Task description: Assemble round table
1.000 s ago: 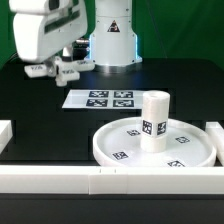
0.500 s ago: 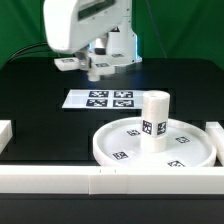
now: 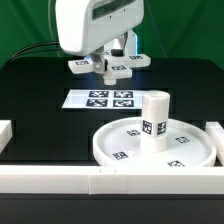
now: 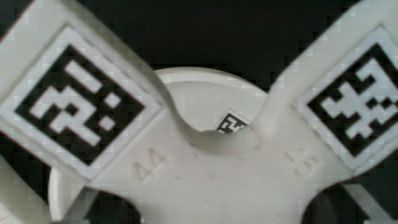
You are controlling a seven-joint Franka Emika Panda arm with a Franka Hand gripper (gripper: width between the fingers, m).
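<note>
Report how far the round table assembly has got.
Done: the cylinder leg stands upright on the round disc, near its middle. In hand: the gripper holds the cross-shaped piece in the air, apart from the leg. Left, likely: fitting that piece onto the leg's bare top; whether the leg is fastened cannot be told.

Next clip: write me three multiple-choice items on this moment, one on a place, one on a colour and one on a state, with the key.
1. Where does the leg stand?
A. on the round disc
B. on the marker board
C. on a border rail

2. What colour is the tabletop?
A. white
B. black
C. green

3. The cross-shaped piece is:
A. lying on the tabletop
B. fitted on the leg
C. held up in the gripper

Key:
1 A, the leg stands upright inside the disc's rim.
2 B, the surface around the parts is black.
3 C, the piece hangs under the gripper, clear of the tabletop, and fills the wrist view.
</note>
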